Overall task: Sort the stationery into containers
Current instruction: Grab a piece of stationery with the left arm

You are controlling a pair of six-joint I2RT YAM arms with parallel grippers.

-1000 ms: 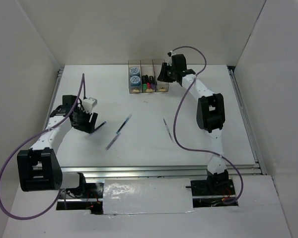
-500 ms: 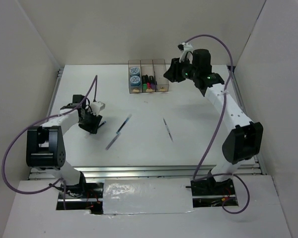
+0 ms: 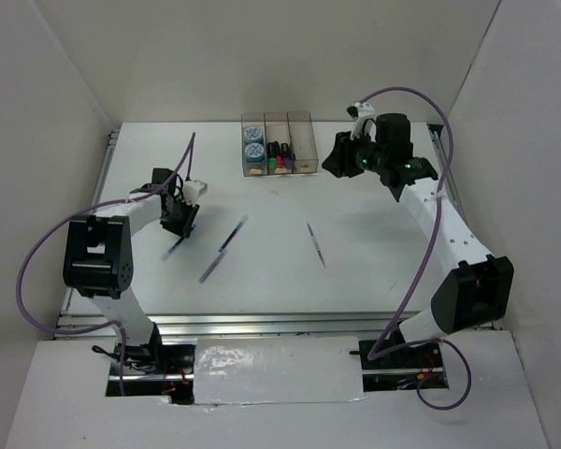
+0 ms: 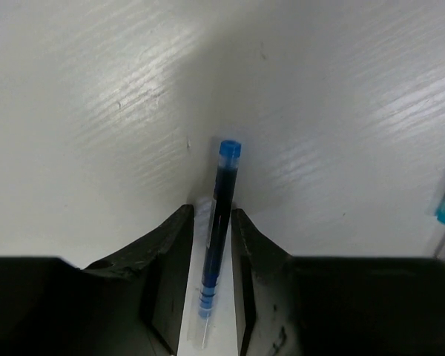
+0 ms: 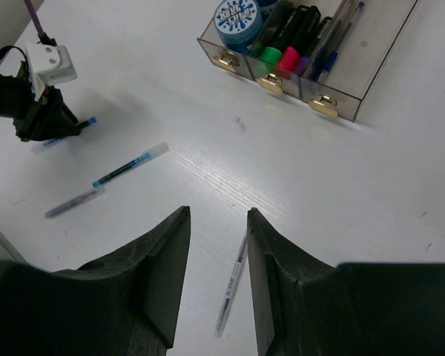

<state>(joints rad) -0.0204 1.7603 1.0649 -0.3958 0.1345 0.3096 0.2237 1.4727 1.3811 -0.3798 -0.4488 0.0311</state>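
The left tool (image 4: 211, 215) is low over the left part of the counter (image 4: 96, 111). A thin pen (image 4: 224, 185) lies between its two fingers, with the blue end pointing away from the tool. The gap is narrow, and I cannot tell if the fingers press the pen. The right tool (image 5: 216, 213) hangs open and empty, to the right of the containers (image 5: 382, 63) at the far edge. Three loose pens (image 5: 130, 165) lie in the middle.
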